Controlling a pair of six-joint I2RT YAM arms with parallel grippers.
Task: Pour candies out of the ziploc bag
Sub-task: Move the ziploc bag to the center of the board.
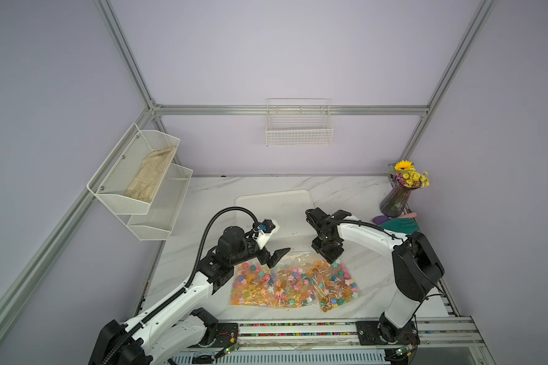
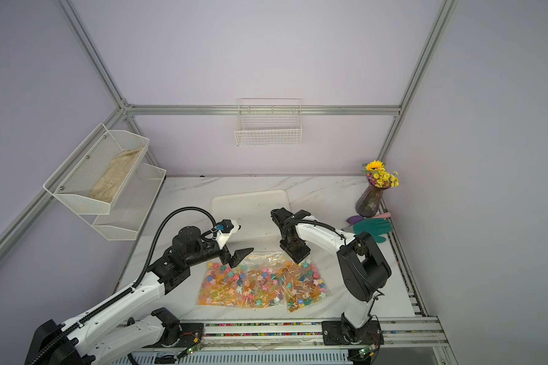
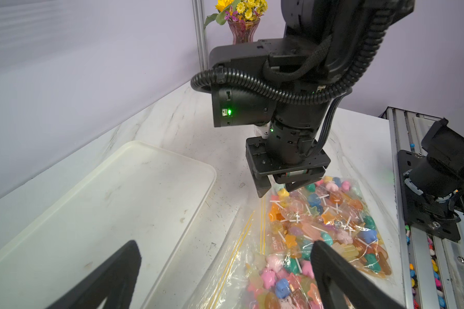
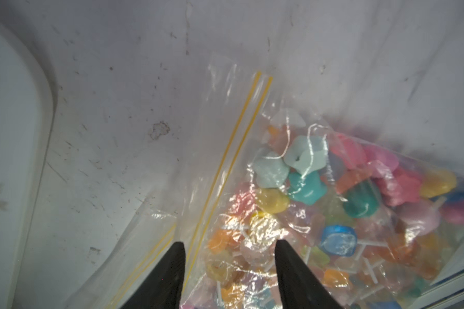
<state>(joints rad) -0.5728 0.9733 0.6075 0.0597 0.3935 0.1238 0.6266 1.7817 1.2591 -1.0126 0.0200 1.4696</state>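
Two clear ziploc bags (image 1: 282,281) (image 2: 253,284) with yellow zip lines lie side by side on the marble table, full of the candies (image 3: 319,214) (image 4: 306,184), small multicoloured sweets on white sticks. My left gripper (image 1: 274,257) (image 3: 224,251) hovers open wide over the left bag's far edge; its two black fingers are high above the table with nothing gripped. My right gripper (image 1: 329,260) (image 4: 229,243) points down on the right bag's far right corner. Its jaws stand apart, with bag film and candies between them, one finger beside the zip line.
A white tray (image 1: 266,202) (image 3: 118,200) lies just behind the bags. A purple vase of flowers (image 1: 396,199) and a green glove (image 1: 399,226) sit at the right. Mesh shelves (image 1: 140,177) hang left, a wire basket (image 1: 299,126) on the back wall. Loose candies lie in the front rail (image 1: 298,325).
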